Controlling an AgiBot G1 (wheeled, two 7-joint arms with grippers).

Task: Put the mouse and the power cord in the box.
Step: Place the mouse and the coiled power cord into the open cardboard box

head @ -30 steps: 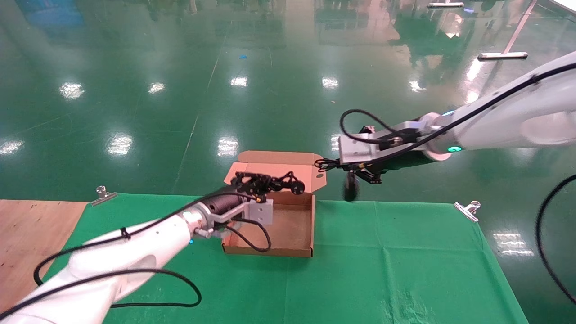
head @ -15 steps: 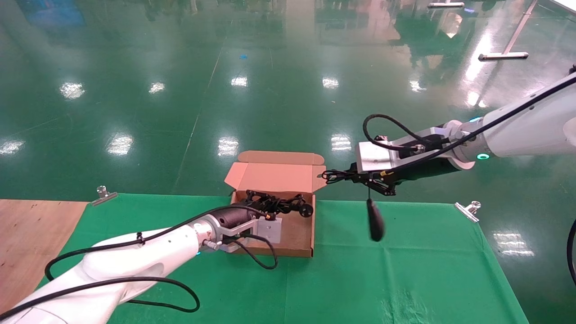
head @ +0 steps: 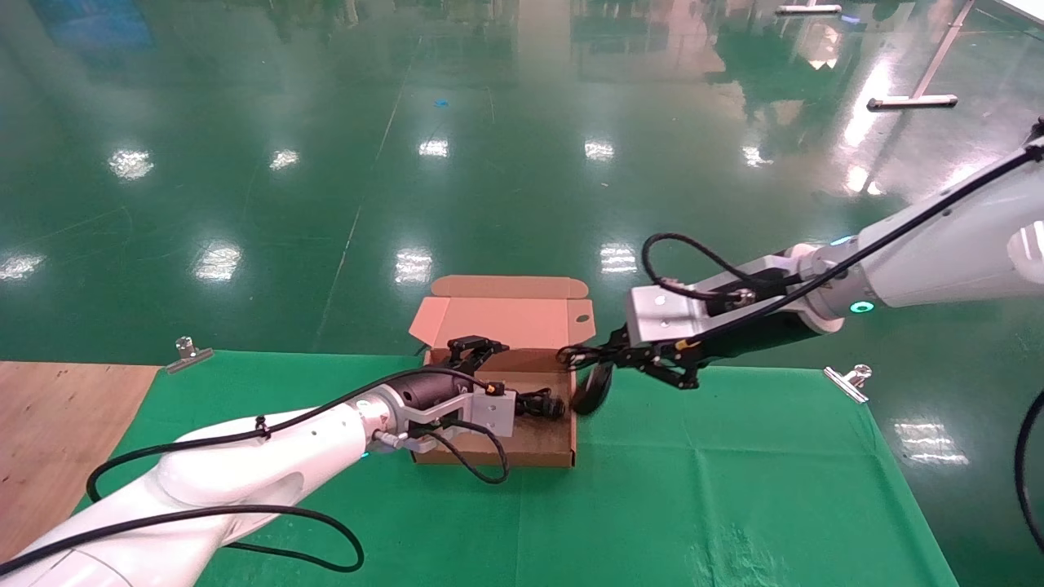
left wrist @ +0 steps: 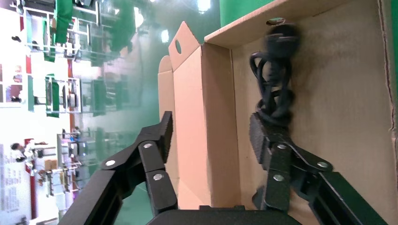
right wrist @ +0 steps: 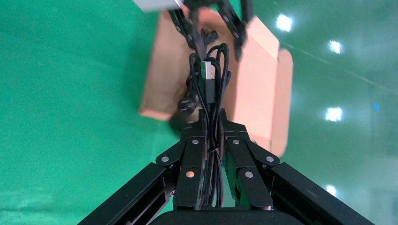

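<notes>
Matt brown corrugated-cardboard box (head: 534, 440) on smooth green cloth (head: 734, 473); glossy green floor (head: 326, 163) behind

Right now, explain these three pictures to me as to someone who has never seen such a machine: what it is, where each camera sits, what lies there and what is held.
This is a two-armed robot at a green cloth-covered table. The wide picture comes from a camera on its head, looking down. The other two come from cameras on its wrists, each looking along that arm's own black hand.

On the cloth stands a shallow brown cardboard box with its lid flap up. The left hand is open over it, and the thin black power cord bundle with its round plug lies in the tray.

The right hand is shut on the coiled cable of the small black oval mouse, which dangles at the box's right wall.
</notes>
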